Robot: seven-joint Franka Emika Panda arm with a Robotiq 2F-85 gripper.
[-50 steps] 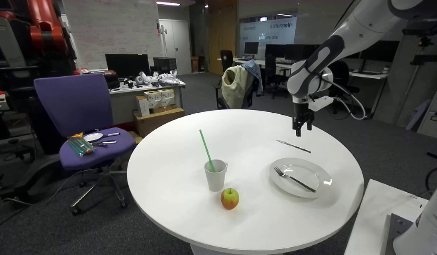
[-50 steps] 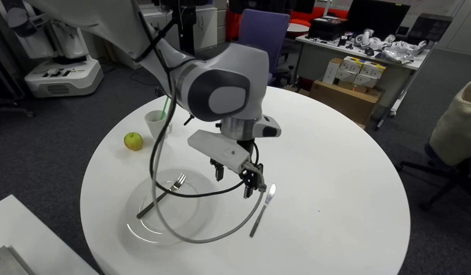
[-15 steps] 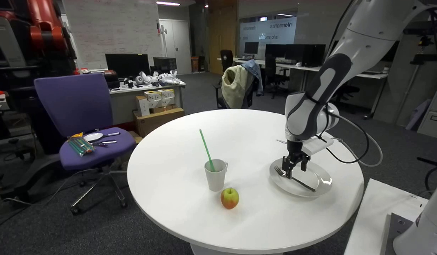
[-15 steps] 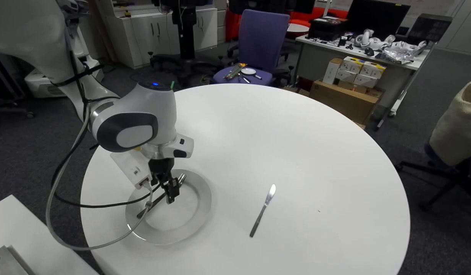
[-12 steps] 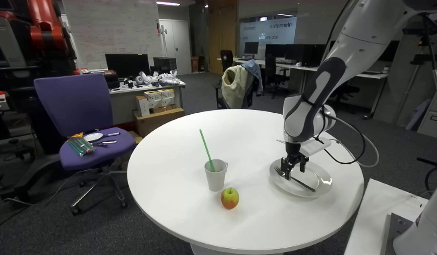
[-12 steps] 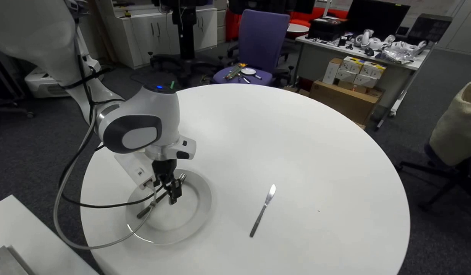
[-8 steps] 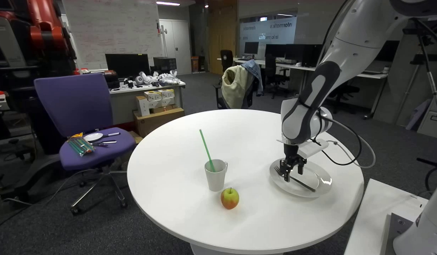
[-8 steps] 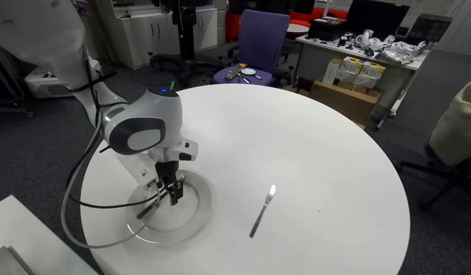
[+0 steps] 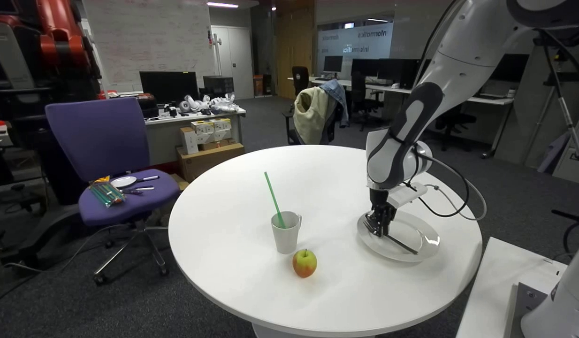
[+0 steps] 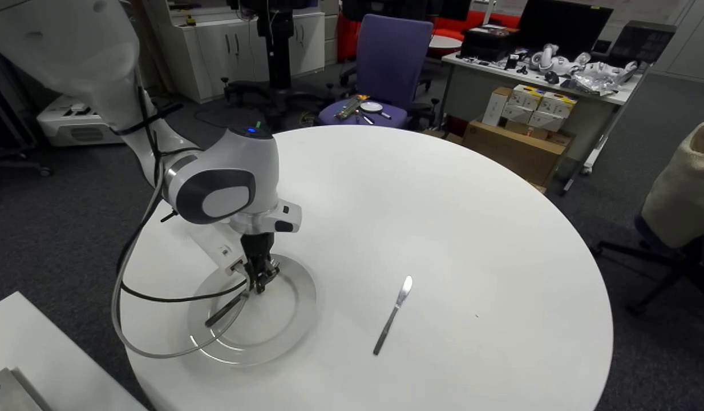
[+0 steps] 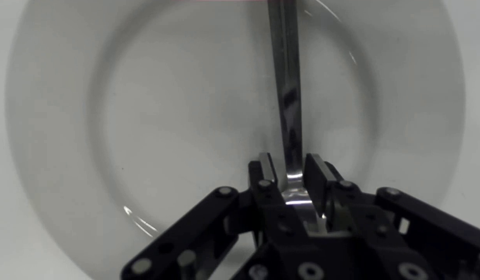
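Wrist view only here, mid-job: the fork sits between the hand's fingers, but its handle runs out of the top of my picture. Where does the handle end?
Observer: Both exterior views show it: the fork's handle ends over the rim of the plate, short of the outer edge.
Operator: Good. Is there any other cutlery on the table, outside my picture?
Observer: Yes, in an exterior view a knife lies flat on the table, apart from the plate.
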